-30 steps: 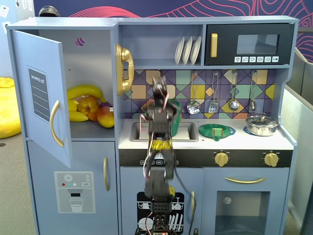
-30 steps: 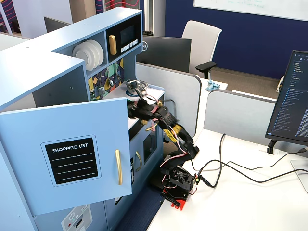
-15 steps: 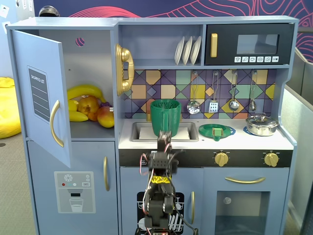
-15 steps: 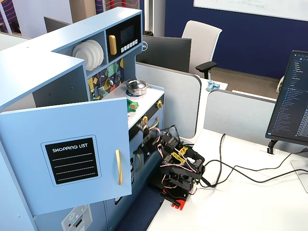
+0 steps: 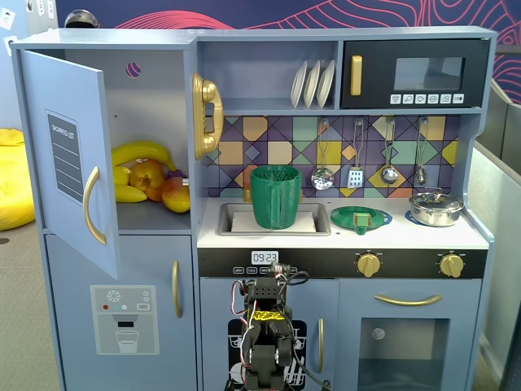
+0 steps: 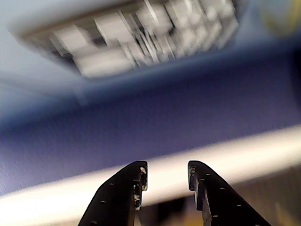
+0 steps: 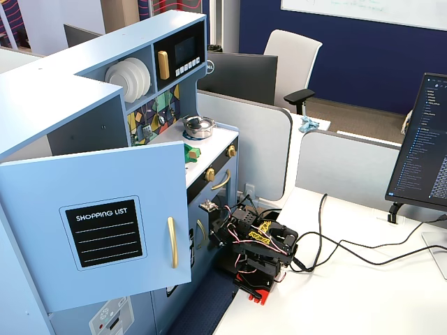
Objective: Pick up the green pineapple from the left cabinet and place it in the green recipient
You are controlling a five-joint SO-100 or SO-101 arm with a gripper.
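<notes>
The left cabinet (image 5: 155, 106) stands with its door (image 5: 69, 163) swung open; the door also shows in a fixed view (image 7: 98, 223). Inside lie a yellow banana (image 5: 142, 151) and orange-red fruits (image 5: 151, 179). No green pineapple shows in any view. The green recipient (image 5: 275, 197), a tall ribbed cup, stands upright in the sink. My arm (image 5: 264, 334) is folded low in front of the kitchen, far below both. In the wrist view my gripper (image 6: 167, 172) is open a little and empty, facing a blurred blue surface.
A flat green dish (image 5: 360, 217) and a steel pot (image 5: 435, 208) sit on the counter right of the sink. The black microwave (image 5: 415, 75) is at the upper right. The arm's base (image 7: 255, 283) stands on a white desk with cables (image 7: 349, 244).
</notes>
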